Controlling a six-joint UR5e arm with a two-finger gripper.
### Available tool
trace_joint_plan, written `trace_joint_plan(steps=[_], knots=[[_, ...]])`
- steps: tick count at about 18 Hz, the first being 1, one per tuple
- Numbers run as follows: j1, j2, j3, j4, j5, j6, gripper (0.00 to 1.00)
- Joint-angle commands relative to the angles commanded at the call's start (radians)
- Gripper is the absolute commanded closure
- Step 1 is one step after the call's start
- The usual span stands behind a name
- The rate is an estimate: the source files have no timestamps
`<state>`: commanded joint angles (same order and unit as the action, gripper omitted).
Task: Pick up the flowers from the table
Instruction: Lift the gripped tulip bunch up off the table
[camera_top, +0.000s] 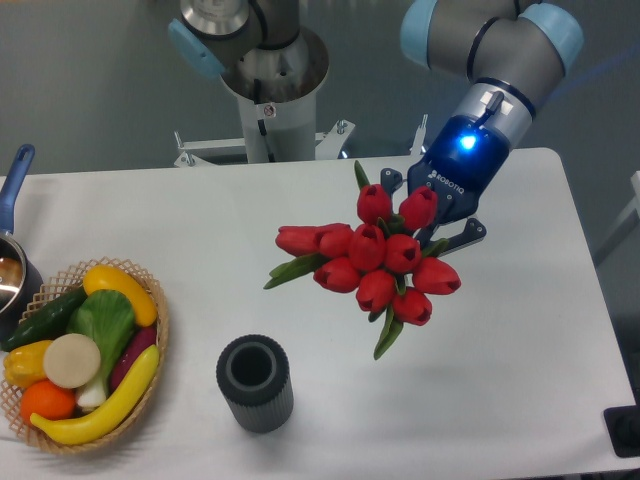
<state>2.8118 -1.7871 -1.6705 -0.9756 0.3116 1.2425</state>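
Observation:
The flowers (375, 262), a bunch of red tulips with green leaves, hang in the air above the white table (300, 210), heads turned toward the camera. My gripper (432, 217) is shut on their stems just behind the blooms, its fingertips mostly hidden by the tulip heads. The stems and any band are covered by the blooms and the gripper body, which shows a blue light.
A dark ribbed cylindrical vase (255, 383) stands on the table below and left of the bunch. A wicker basket (152, 300) of produce sits at the left edge, with a blue-handled pot (12, 255) behind it. The arm's base (270, 90) stands behind the table.

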Motion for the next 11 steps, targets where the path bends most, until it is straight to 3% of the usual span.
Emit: trace_joint_plan(steps=[11], knots=[[-0.018,-0.002,-0.006,0.002,-0.032,0.002,0.84]])
